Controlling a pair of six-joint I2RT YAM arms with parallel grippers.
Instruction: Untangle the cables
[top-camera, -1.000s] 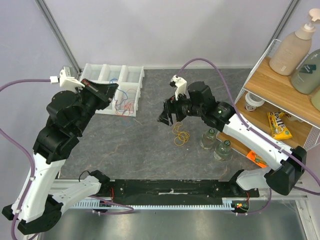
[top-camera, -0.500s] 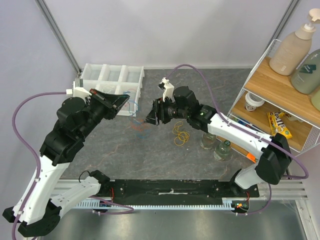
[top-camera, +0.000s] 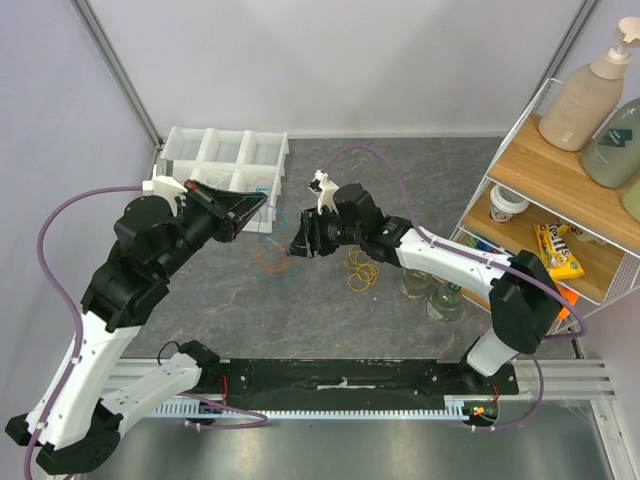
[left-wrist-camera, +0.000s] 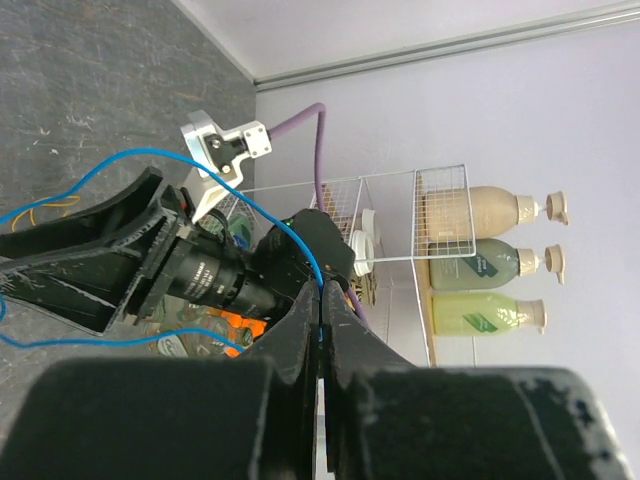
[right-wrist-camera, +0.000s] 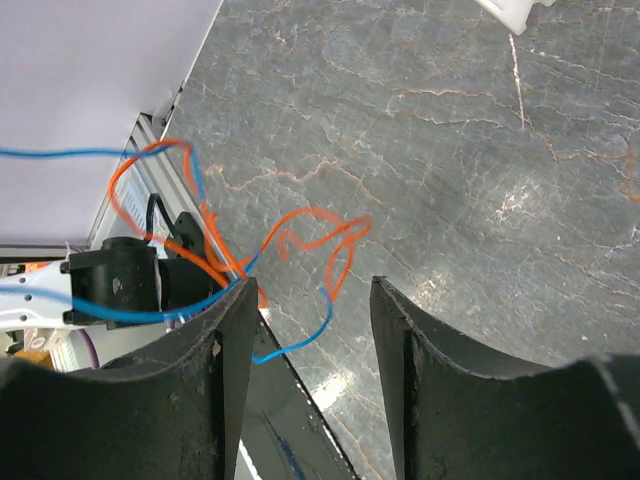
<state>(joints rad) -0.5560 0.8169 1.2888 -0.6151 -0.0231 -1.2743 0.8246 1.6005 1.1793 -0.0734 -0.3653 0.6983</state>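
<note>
Thin loops hang snarled above the desk (top-camera: 420, 170): a blue cable (left-wrist-camera: 319, 290) pinched in the left fingers (left-wrist-camera: 298, 340), an orange cable (right-wrist-camera: 225, 265) beside the parted right fingers (right-wrist-camera: 228, 345). Yellow cables (top-camera: 362, 270) lie on the desk. The white tray (top-camera: 225, 150)'s contents are unclear.

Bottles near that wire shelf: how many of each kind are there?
Pump bottles on the top shelf: 3
Small clear bottles on the table beside it: 2
Total: 5
</note>
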